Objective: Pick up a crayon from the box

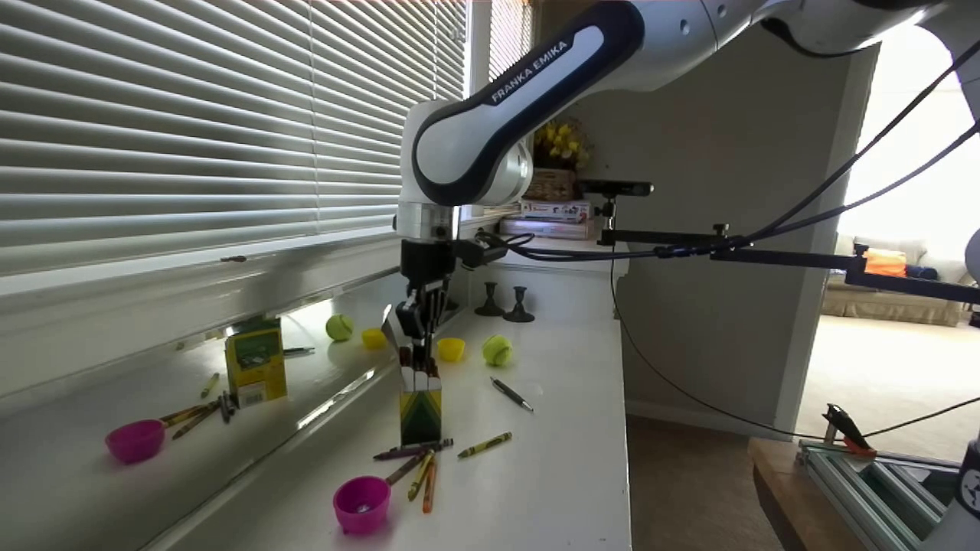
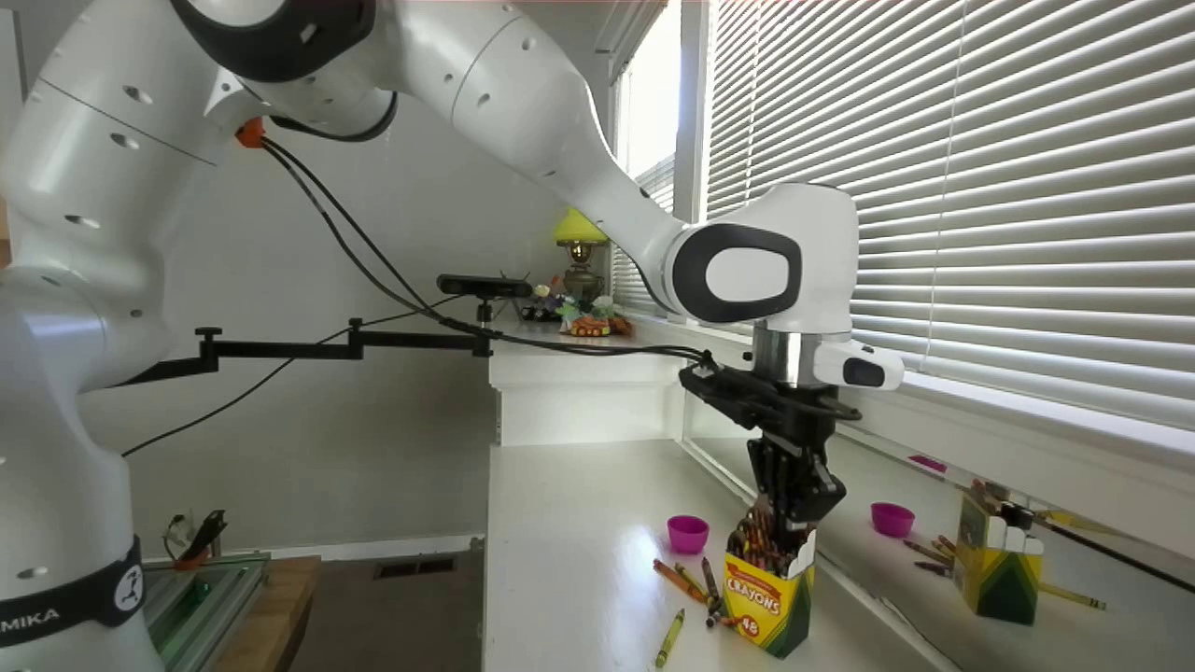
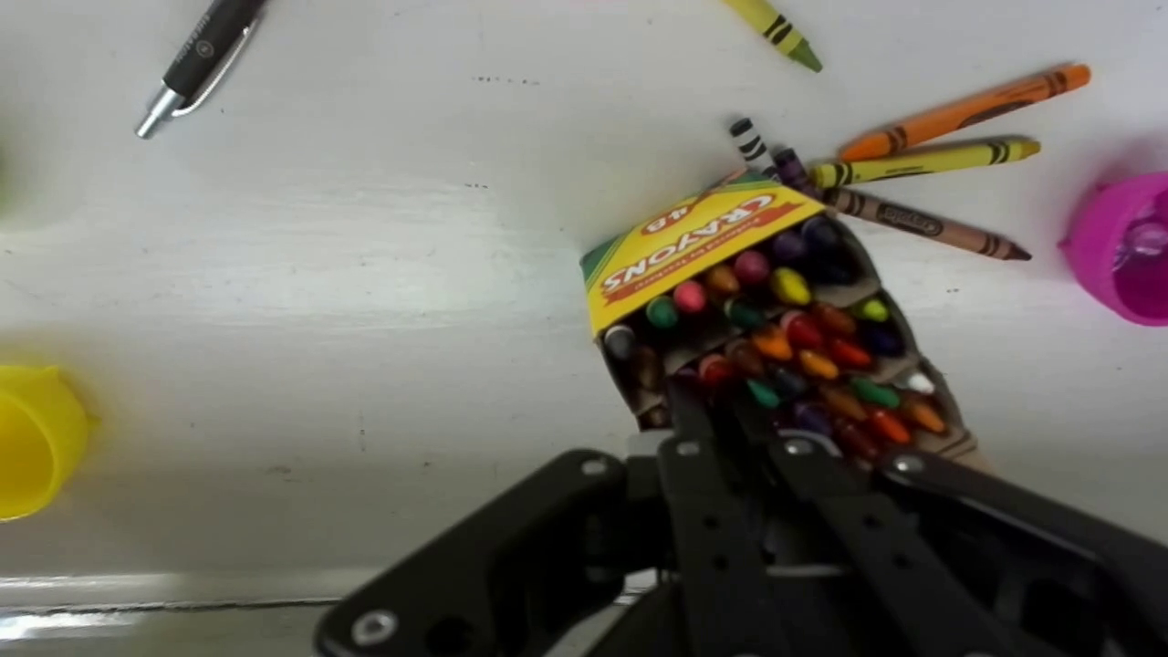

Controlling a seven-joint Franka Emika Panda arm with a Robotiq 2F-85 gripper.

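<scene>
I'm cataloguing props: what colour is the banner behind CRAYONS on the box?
The banner is red, across the yellow front of the box; clearest in an exterior view.

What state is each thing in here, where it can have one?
Crayon box: upright, open, crayons inside
Gripper: pointing down, tips in the box; grip unclear
Loose crayons: lying outside the box
Pen: lying flat
Pink bowl: upright
Yellow bowl: upright
Candle holders: standing, without candles
Blinds: lowered

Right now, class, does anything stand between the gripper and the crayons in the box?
Nothing visible does: the gripper points down at the open top of the box, where crayons stand uncovered. Whether it touches one is unclear.
</scene>
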